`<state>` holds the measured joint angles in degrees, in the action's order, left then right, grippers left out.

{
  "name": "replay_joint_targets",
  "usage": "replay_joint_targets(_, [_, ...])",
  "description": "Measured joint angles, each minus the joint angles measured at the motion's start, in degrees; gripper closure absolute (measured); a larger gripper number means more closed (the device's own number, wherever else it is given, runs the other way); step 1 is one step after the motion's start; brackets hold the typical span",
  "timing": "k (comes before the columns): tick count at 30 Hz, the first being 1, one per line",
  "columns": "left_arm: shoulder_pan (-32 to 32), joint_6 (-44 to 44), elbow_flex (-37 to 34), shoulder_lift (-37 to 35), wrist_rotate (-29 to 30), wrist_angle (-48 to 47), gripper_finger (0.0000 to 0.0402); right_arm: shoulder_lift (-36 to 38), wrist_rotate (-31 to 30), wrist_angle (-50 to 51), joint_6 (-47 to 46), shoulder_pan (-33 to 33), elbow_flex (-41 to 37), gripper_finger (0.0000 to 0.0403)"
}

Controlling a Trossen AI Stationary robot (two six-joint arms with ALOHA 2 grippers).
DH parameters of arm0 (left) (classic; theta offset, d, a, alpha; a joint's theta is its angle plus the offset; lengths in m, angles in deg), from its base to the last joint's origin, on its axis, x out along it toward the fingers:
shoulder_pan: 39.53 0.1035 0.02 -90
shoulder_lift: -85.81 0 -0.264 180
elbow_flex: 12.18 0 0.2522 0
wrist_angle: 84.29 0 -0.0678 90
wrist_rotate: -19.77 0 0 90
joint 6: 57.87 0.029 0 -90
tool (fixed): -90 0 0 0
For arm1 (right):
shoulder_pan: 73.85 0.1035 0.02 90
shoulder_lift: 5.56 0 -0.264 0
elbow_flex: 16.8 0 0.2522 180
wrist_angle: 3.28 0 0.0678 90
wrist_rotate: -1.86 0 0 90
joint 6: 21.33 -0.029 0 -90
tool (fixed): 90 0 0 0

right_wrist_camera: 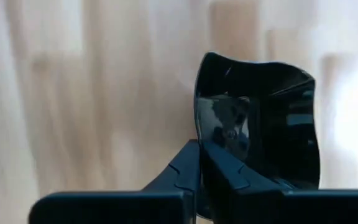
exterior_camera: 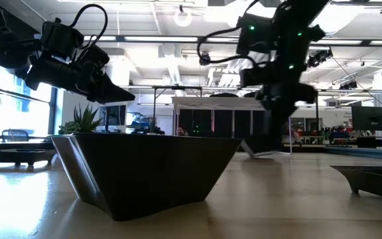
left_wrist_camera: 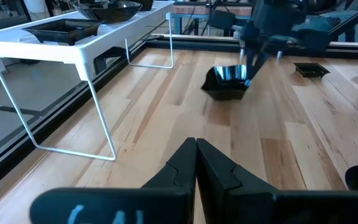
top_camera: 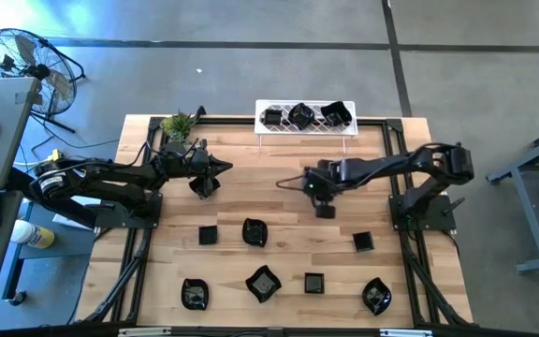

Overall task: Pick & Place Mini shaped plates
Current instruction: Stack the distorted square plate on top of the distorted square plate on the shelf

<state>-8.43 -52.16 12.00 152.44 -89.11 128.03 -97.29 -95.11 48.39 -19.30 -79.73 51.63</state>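
Note:
My right gripper (top_camera: pixel 324 198) is over the middle of the table, shut on one glossy black mini shaped plate (left_wrist_camera: pixel 229 84), a small dish with a wavy rim (right_wrist_camera: pixel 260 118). Several more mini plates lie flat across the near half of the table, among them a square one (top_camera: pixel 208 235) and a wavy one (top_camera: pixel 254 232). Three others sit on the white wire rack (top_camera: pixel 305 134) at the far edge. My left gripper (top_camera: pixel 215 168) hangs shut and empty above the far left of the table (left_wrist_camera: pixel 196 146). My right gripper pinches one side wall of the plate (right_wrist_camera: pixel 199 134) between its two fingers, one finger inside the hollow and one outside. The fingers come from above, pointing steeply down. The plate hangs tilted below them; I cannot tell whether its lower edge touches the table.
A small green plant (top_camera: pixel 178 124) stands at the far left corner beside the left arm. The rack stands on thin wire legs (left_wrist_camera: pixel 101 124) at the far edge. One mini plate (exterior_camera: pixel 148 172) sits right in front of the low camera and blocks much of that view.

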Motion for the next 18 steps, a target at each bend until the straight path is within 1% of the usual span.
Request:
replay_joint_targets(4, [-0.01, 0.0, -0.01, 0.0, 0.01, 0.0, 0.0397, 0.2, 1.36, 5.25, -1.09, 1.65, 0.0, 0.037])
replay_joint_targets(8, [-0.01, 0.0, -0.01, 0.0, 0.01, -0.01, 0.0397, 0.67, 0.34, 6.81, -7.68, 2.78, 0.0, 0.0341])
replay_joint_targets(12, [-0.01, 0.0, -0.01, 0.0, 0.01, -0.02, 0.0397, 3.97, -1.47, 8.2, -19.81, 3.55, 0.0, 0.0309])
replay_joint_targets(14, [0.01, 0.0, -0.01, 0.0, 0.01, -0.02, 0.0397, 6.59, -3.32, 9.04, -27.53, 4.24, 0.0, 0.0295])
replay_joint_targets(18, [-0.01, 0.0, -0.01, 0.0, 0.03, -0.03, 0.0397, 12.72, -11.89, 9.71, -45.24, 6.78, -0.28, 0.0275])
